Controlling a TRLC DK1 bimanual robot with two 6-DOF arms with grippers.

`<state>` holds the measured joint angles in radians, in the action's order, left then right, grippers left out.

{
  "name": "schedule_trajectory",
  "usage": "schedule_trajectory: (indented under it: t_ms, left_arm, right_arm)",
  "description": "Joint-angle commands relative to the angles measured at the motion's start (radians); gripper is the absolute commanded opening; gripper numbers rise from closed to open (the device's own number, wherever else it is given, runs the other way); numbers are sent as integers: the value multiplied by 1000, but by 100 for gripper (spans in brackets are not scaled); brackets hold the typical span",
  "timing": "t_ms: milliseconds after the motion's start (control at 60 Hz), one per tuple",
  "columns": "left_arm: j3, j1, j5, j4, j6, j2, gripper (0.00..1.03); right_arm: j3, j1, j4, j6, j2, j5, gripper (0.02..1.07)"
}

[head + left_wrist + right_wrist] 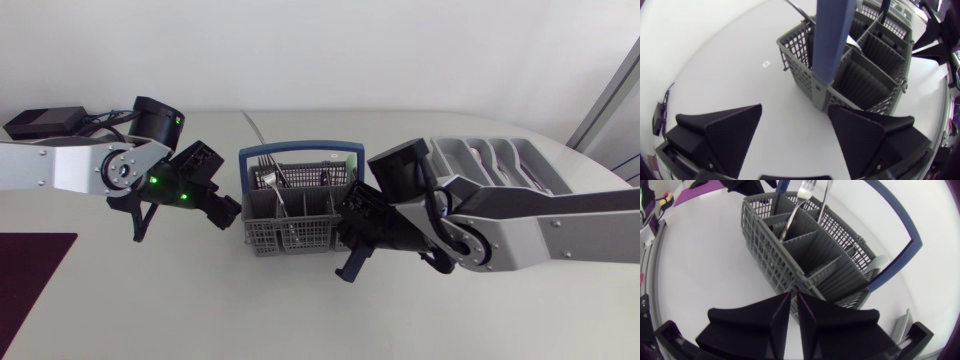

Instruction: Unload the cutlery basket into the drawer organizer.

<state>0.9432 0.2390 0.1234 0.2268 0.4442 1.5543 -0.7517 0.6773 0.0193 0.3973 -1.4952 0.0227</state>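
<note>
At opposite ends of the cutlery basket point(290, 215), your left pincer point(795, 112) gapes empty and your right pincer point(794, 297) sits closed on nothing, likely staged for picking.

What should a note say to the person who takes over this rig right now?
Left hand: open, empty, just beside the cutlery basket.
Right hand: shut, empty, at the basket's other side.
Drawer organizer: behind the right arm; contents unclear.
Done: nothing that I can confirm.
To do: a fork and other pieces stand in the basket; move them into the organizer.
</note>
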Motion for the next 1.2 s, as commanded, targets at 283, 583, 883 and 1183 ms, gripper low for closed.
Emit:
schedule_trajectory:
  t_ms: [283,583,883,1183]
  left_arm:
    - [-63,-58,1,-15,-9,-88,92]
    - [-185,-58,81,-86,48,-212,94]
    - [-242,-47,133,-149,76,-214,94]
    - [-258,-44,157,-193,76,-191,94]
  right_arm:
    - [-175,88,-171,-147,70,2,50]
    - [-382,113,-219,-276,-105,13,50]
    - [-460,163,-173,-296,-252,-83,50]
    - [-511,188,-117,-299,-329,-173,50]
